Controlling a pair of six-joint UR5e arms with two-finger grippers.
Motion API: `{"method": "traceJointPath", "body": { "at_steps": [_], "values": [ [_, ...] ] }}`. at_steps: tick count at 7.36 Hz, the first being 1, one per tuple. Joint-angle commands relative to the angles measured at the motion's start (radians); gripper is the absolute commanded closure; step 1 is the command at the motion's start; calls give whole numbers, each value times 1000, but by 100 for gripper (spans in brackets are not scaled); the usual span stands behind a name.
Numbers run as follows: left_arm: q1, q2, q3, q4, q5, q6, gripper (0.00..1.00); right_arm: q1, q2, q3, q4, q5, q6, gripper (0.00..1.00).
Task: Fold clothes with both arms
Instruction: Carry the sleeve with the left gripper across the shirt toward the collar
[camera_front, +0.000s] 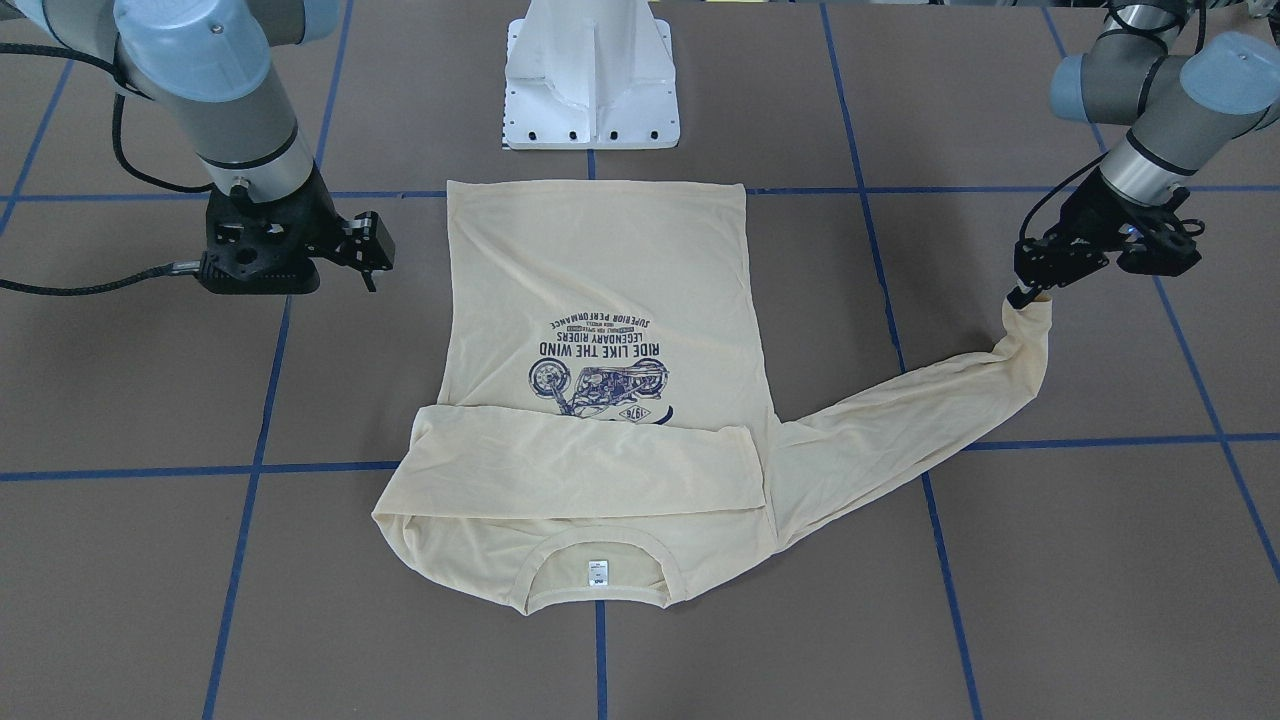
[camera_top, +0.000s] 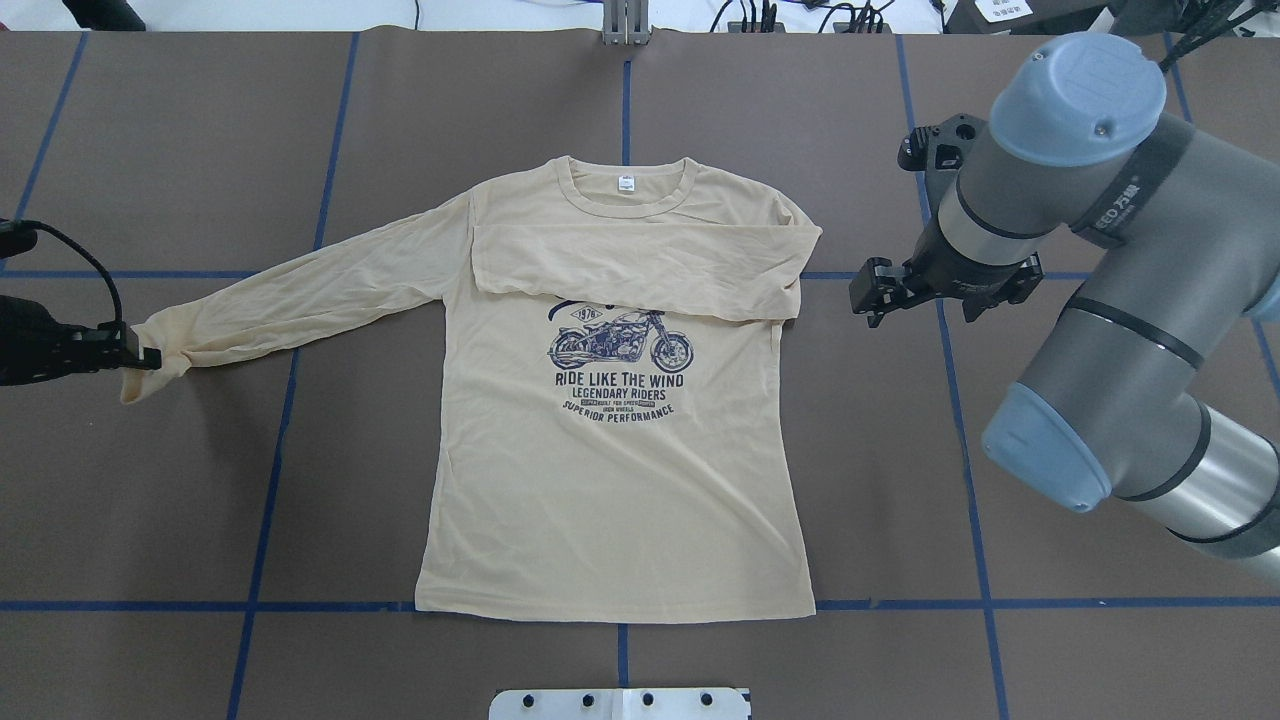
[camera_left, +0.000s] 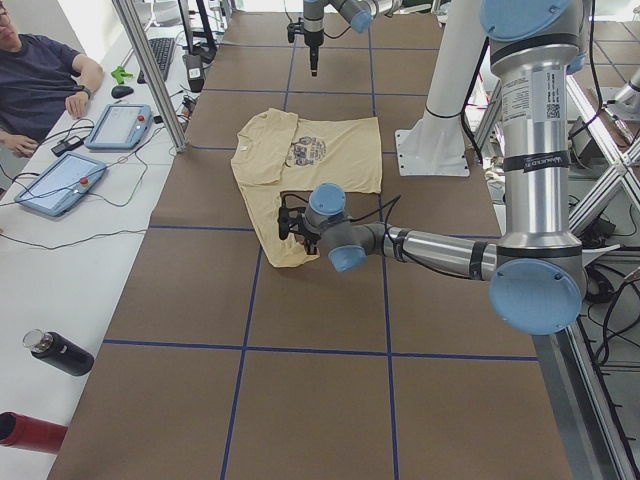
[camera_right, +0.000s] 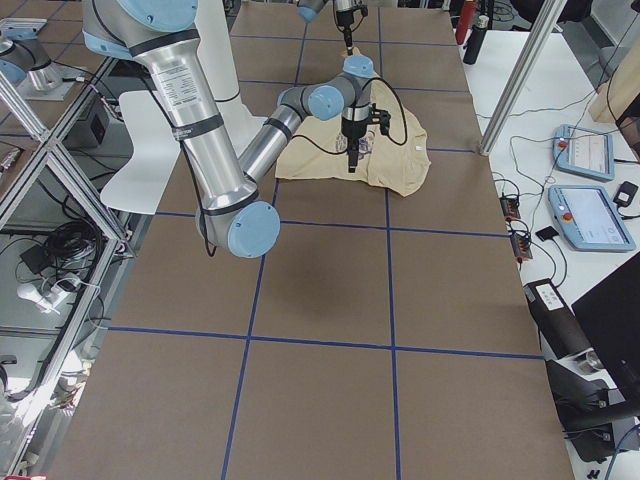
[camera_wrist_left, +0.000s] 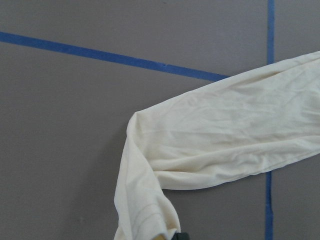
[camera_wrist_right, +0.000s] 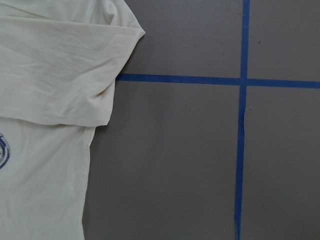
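The left tool (camera_front: 1022, 295), clamped on the cuff (camera_front: 1032, 318), holds the outstretched sleeve (camera_front: 900, 415) toward the worktop's (camera_front: 1100, 580) left end, its long axis pointing back across the T-shirt (camera_front: 600, 260).

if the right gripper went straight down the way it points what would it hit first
Most likely bare table, just off the T-shirt's folded sleeve; the right gripper points down beside that edge.

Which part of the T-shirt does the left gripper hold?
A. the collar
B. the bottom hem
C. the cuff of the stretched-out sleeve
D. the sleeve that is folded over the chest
C: the left gripper is closed on the cuff of the stretched-out sleeve, while the other sleeve lies folded across the T-shirt.
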Motion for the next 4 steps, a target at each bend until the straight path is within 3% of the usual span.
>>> {"method": "traceJointPath", "body": {
  "at_steps": [1, 2, 4],
  "values": [
    [-28, -160, -7, 17, -107, -171, 100, 29, -80, 13, 0, 0, -99, 0],
    [-27, -261, 3, 40, -142, -273, 100, 49, -112, 13, 0, 0, -151, 0],
    [-24, -528, 5, 288, -156, -392, 100, 95, -158, 13, 0, 8, -249, 0]
  ]
}}
